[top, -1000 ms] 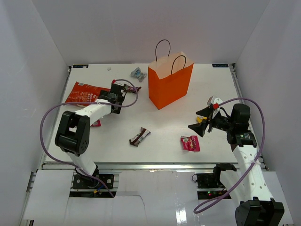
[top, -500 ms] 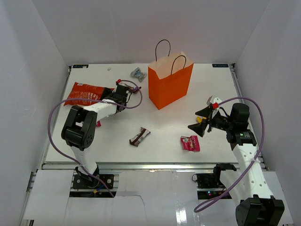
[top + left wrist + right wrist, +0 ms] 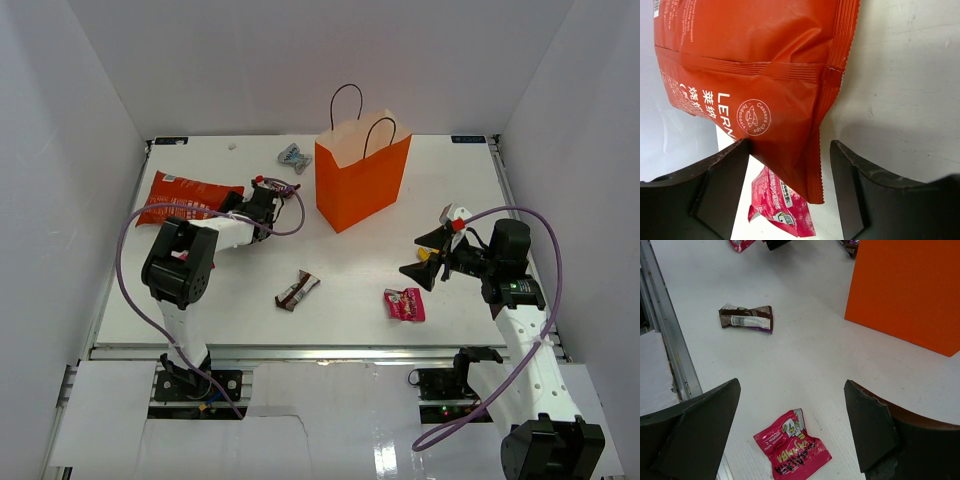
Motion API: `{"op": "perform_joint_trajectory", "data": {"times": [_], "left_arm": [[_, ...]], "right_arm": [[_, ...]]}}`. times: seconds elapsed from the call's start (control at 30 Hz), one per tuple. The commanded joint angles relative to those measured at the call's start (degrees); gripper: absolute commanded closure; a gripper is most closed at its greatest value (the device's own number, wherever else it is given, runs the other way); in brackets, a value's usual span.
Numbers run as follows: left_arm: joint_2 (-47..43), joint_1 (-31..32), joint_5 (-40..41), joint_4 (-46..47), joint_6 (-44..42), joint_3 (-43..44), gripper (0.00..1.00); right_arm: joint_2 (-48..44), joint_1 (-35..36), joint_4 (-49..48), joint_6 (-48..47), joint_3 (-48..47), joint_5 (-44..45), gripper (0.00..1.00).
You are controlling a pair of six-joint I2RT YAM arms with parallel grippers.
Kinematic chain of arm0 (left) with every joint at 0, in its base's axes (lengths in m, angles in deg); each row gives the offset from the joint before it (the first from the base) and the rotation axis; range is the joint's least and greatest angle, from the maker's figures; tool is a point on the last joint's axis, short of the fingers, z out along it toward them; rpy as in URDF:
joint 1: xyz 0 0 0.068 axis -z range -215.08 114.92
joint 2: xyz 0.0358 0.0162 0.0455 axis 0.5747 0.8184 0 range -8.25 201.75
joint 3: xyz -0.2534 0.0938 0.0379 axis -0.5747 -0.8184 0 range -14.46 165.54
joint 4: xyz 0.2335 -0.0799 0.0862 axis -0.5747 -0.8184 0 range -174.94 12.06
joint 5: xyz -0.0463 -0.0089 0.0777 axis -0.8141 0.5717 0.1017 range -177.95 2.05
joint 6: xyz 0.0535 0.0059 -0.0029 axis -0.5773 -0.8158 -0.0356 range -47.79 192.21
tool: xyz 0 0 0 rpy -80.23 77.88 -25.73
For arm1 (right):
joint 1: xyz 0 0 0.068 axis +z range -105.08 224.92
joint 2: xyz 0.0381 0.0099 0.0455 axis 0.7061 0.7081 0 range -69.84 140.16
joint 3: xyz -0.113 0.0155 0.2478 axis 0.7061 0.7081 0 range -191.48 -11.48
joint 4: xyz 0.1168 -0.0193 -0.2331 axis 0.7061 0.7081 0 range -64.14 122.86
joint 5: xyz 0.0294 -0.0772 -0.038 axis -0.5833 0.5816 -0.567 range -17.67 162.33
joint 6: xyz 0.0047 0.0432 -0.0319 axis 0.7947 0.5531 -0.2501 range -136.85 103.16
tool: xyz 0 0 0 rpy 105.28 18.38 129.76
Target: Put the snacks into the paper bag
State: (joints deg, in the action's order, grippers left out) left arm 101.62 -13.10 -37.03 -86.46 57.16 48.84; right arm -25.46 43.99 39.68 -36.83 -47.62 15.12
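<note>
Two grippers, both with jaws apart, gripping nothing. Left gripper [image 3: 788,150] straddles corner of chip bag [image 3: 185,198], its crimped edge between fingers. Chip bag lies flat by left edge of table [image 3: 450,180], well left of paper bag [image 3: 360,180]. Second pink packet [image 3: 780,202] just past that corner. Paper bag upright at back centre, bare table on front and right sides. Right gripper [image 3: 791,385] hovers over pink packet [image 3: 405,304] near front edge. Brown bar [image 3: 298,289] lies between arms. Blue wrapper [image 3: 293,154] near back edge, just left of paper bag.

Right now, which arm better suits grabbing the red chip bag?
Left. The left gripper is open around a corner of the red chip bag; the right gripper hovers open far away, near a pink packet.
</note>
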Motion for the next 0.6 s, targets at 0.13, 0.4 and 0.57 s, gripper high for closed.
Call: {"op": "perform_joint_trajectory", "data": {"times": [0.13,0.4,0.57], "left_arm": [[0.35,0.17,0.85,1.13,-0.33,-0.38,0.31],[2.46,0.08,1.47,2.36,-1.39,-0.82,0.64],[0.62,0.08,1.64,4.21,-2.35,-1.87,0.78]], "right_arm": [[-0.26,0.4,0.24,-0.84,-1.04,-1.85,0.1],[-0.96,0.4,0.24,-0.84,-0.86,-2.2,0.1],[-1.14,0.4,0.24,-0.93,-0.86,-2.64,0.1]]}}
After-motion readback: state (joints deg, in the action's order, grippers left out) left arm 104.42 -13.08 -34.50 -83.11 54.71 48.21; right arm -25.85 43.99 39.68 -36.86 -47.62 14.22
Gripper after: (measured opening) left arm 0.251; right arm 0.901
